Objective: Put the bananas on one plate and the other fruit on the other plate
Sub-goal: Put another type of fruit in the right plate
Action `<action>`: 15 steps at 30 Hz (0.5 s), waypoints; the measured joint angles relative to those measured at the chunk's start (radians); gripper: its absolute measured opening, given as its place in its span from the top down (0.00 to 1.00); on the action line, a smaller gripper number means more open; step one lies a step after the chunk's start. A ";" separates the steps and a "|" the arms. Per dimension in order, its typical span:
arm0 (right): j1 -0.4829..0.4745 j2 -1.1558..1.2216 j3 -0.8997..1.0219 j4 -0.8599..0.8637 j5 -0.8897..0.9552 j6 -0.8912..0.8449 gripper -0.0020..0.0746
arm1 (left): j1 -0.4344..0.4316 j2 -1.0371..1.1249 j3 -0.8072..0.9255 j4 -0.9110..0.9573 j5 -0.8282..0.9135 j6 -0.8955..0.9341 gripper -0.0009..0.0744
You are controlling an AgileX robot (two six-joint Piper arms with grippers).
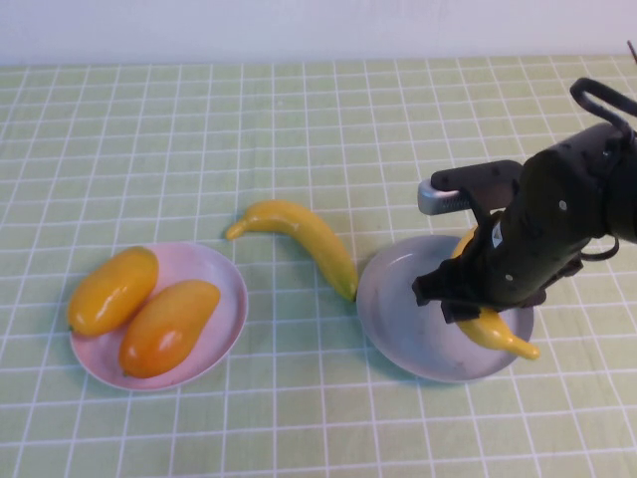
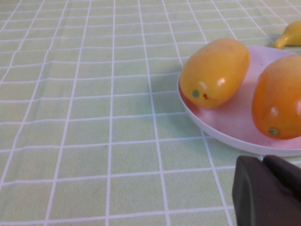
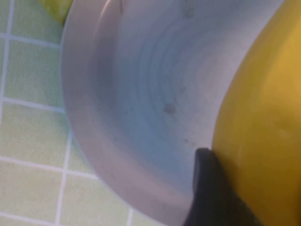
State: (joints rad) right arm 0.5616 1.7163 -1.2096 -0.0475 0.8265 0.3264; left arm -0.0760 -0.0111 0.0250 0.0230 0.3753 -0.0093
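Note:
One banana point(image 1: 299, 234) lies on the cloth between the plates, its end touching the rim of the grey-blue plate point(image 1: 393, 299). My right gripper point(image 1: 468, 309) is over that plate, shut on the second banana point(image 1: 495, 331), which is held low over the plate's right side. In the right wrist view a dark finger point(image 3: 207, 188) presses against this banana point(image 3: 263, 117) above the plate point(image 3: 141, 94). Two mangoes point(image 1: 112, 290) point(image 1: 169, 327) lie on the pink plate point(image 1: 224, 289). My left gripper point(image 2: 265, 165) is shut and empty, low beside the pink plate point(image 2: 225, 122), out of the high view.
A green checked cloth point(image 1: 299, 119) covers the whole table. The tip of the loose banana point(image 2: 291, 35) shows beyond the pink plate in the left wrist view. A white wall runs along the table's far edge.

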 joint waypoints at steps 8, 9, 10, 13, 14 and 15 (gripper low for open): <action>0.000 0.011 0.035 0.035 -0.048 0.006 0.57 | 0.000 0.000 0.000 0.000 0.000 0.000 0.99; 0.000 0.016 0.035 0.036 -0.048 0.006 0.57 | 0.000 0.000 0.000 0.000 0.000 0.000 0.99; 0.000 0.023 0.035 0.038 -0.048 0.006 0.57 | 0.000 0.000 0.000 0.000 0.000 0.000 0.99; 0.000 0.037 0.035 0.040 -0.048 0.006 0.57 | 0.000 0.000 0.000 0.000 0.000 0.000 0.99; 0.000 0.038 0.035 0.048 -0.048 0.006 0.57 | 0.000 0.000 0.000 0.000 0.000 0.000 0.99; 0.000 0.039 0.035 0.048 -0.048 0.006 0.57 | 0.000 0.000 0.000 0.000 0.000 0.000 0.99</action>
State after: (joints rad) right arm 0.5616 1.7554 -1.1743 0.0000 0.7788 0.3327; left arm -0.0760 -0.0111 0.0250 0.0230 0.3753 -0.0093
